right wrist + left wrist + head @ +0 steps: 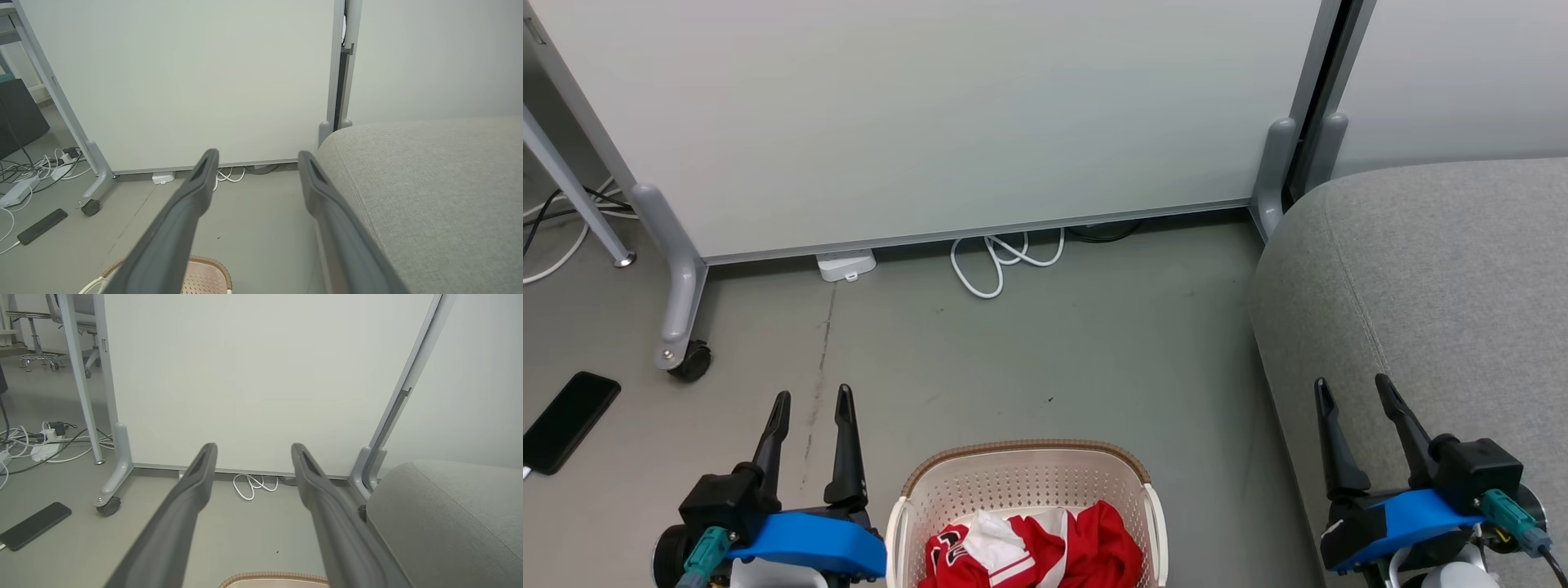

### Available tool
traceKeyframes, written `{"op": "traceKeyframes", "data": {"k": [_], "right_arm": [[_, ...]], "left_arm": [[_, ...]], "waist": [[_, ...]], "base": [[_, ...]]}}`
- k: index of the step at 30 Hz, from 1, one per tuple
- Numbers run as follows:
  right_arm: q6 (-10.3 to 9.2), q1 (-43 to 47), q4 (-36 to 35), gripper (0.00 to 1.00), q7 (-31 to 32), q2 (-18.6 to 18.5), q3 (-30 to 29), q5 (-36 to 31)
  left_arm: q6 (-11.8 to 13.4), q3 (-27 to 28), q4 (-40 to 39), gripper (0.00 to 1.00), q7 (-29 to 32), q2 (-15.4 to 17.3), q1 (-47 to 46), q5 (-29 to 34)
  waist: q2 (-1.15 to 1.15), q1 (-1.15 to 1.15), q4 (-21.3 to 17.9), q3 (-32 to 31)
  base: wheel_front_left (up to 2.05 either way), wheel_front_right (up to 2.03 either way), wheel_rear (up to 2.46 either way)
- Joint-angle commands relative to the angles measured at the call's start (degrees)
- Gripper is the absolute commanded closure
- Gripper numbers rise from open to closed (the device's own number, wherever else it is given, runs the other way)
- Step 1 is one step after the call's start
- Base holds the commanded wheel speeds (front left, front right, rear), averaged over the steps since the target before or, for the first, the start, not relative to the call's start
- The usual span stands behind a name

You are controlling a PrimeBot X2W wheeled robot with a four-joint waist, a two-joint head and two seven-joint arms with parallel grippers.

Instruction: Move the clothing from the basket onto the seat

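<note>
Head view finding: my left tool [813, 394] and my right tool [1352, 384] both stand with fingers spread wide and nothing between them, one on either side of the basket [1029, 447]. I judge this a ready posture. No reach has begun, and flanking the basket leaves either arm free to go down into it.

The clothing [1045, 551] lies bunched in the bottom of the basket, red with white trim and some black-and-white print. Whether the heap is one piece or more I cannot tell. The basket sits on the floor [1045, 351] close in front of me, its near part cut off at the lower edge. The seat [1445, 286] is to my right, with a strip of floor between it and the basket. My right tool is over or just beside the seat's edge, which favours that arm for the carry.

Surroundings: a partition panel [931, 122] on a castor [693, 359] closes the far side. A white cable [1005, 261] is coiled at its foot, and a phone [568, 420] lies on the floor to my left. None of these lies between basket and seat. The basket's wall and the seat's raised edge are what a carry must clear.
</note>
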Motion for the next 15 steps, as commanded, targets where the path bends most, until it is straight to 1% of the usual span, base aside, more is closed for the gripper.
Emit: {"op": "traceKeyframes", "data": {"k": [1, 10, 15], "right_arm": [[0.11, -1.0, 0.0, 0.00, -0.6, -0.3, -0.1, -1.3], [0.13, -1.3, 0.3, 0.00, -1.6, -0.4, 0.3, -5.0], [0.13, -1.2, 0.4, 0.00, -2.1, -0.4, 0.4, -7.1]], "left_arm": [[-0.3, 0.2, 0.1, 0.00, -0.6, 0.0, -0.8, 1.4], [-1.3, 0.2, 1.1, 0.00, -1.5, -0.3, -1.2, 4.7], [-1.4, 0.3, 1.4, 0.00, -2.0, -0.6, -1.2, 6.5]], "waist": [[0.00, 0.00, -0.1, 0.0], [0.00, 0.00, -0.2, 0.2], [0.00, 0.00, -0.2, 0.3]], "base": [[0.00, 0.00, 0.00], [0.00, 0.00, 0.00], [0.00, 0.00, 0.00]]}}
